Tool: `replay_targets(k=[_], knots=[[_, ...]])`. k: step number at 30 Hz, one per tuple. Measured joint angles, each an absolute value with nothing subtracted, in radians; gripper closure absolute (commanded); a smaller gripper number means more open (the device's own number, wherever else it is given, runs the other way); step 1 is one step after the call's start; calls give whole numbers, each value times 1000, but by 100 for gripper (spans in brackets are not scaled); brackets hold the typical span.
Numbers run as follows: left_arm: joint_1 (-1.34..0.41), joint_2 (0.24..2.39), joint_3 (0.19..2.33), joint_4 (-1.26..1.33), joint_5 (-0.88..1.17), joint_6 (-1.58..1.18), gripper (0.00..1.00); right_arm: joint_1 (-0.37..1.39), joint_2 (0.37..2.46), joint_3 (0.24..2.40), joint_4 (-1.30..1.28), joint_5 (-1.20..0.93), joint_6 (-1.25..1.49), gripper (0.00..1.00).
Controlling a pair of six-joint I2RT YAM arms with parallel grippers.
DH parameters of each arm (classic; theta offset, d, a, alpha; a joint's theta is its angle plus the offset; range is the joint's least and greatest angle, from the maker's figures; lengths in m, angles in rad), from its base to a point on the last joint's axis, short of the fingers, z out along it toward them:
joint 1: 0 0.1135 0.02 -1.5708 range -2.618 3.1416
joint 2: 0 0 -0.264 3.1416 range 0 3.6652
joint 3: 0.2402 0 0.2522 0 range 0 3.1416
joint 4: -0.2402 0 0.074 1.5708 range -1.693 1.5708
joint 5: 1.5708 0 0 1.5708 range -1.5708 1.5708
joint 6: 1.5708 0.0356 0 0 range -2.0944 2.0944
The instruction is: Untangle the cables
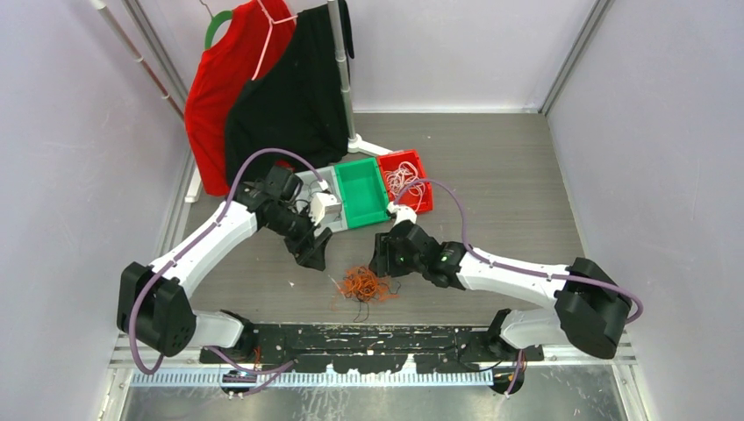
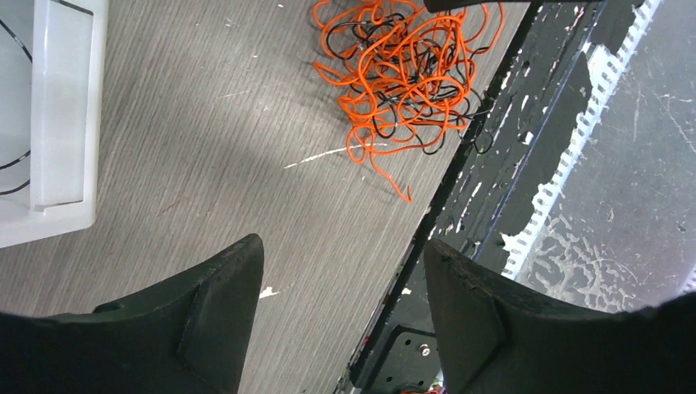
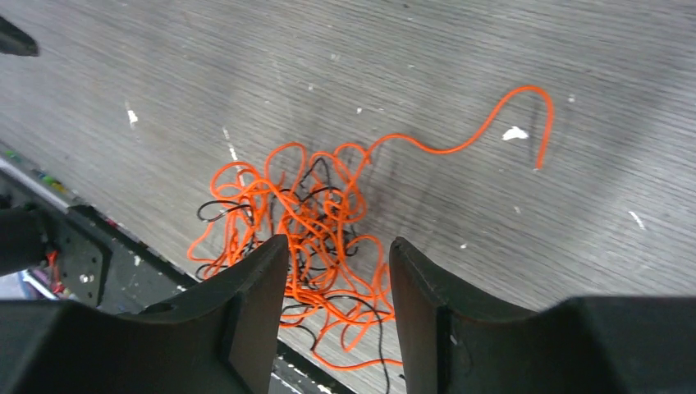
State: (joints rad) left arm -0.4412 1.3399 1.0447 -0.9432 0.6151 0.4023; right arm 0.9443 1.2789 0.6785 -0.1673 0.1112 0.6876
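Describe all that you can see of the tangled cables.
The cables are a loose snarl of thin, curly wires, orange and black. They lie on the grey wood-grain table near its front edge; a few loops cross that edge. One orange end strays out in a long curve. The right gripper hangs above them, fingers apart; contact is unclear.

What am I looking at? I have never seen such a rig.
Two robot arms, the left arm and the right arm, are bolted at the near edge of a table; the overhead picture shows both. The other two pictures come from cameras on their wrists, with dark fingers at the bottom. On the table lie the cables, an orange and black snarl, with a green bin and a red bin behind. The left gripper and the right gripper are open, holding nothing.
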Motion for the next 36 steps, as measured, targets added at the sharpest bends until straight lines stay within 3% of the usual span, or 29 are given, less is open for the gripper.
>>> replay_targets(k=[8,18,24,30,32,36], knots=[[-509,1390,1045,-928,636,392,30,966,1238,569,-44,20,721,51],[-630,1577,1049,-845,649,346,33,968,1264,514,57,-20,760,86],[-643,1656,1088,-801,704,316,52,968,1217,496,67,-7,767,99],[-656,1685,1105,-754,736,287,95,968,1142,479,55,14,768,99],[-656,1685,1107,-754,736,295,100,968,1116,475,37,25,768,99],[-656,1676,1107,-773,717,332,100,966,1034,465,-12,63,767,99]])
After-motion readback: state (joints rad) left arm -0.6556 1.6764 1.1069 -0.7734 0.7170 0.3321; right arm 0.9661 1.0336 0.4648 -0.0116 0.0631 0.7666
